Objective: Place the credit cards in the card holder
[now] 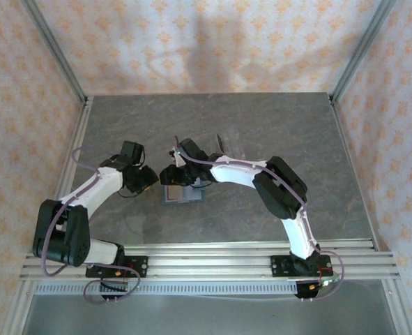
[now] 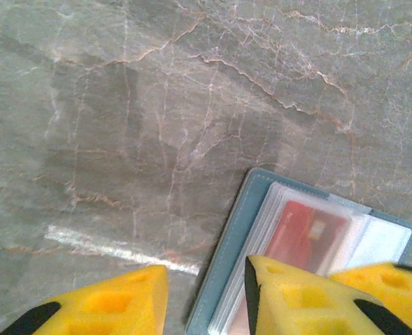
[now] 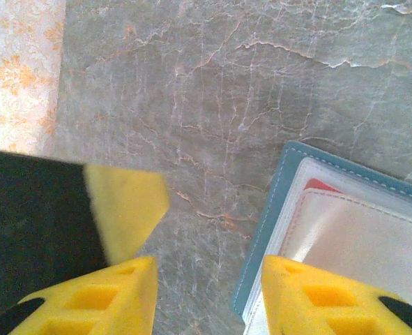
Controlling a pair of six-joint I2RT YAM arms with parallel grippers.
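Both released: left pincer [image 2: 206, 283], right pincer [image 3: 209, 276]; left wrist: red card [image 2: 303, 234] in card holder [image 2: 226, 244].

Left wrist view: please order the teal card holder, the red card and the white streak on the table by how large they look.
1. card holder, largest, though partly out of frame.
2. red card, inside a clear sleeve.
3. white streak, long but very thin.
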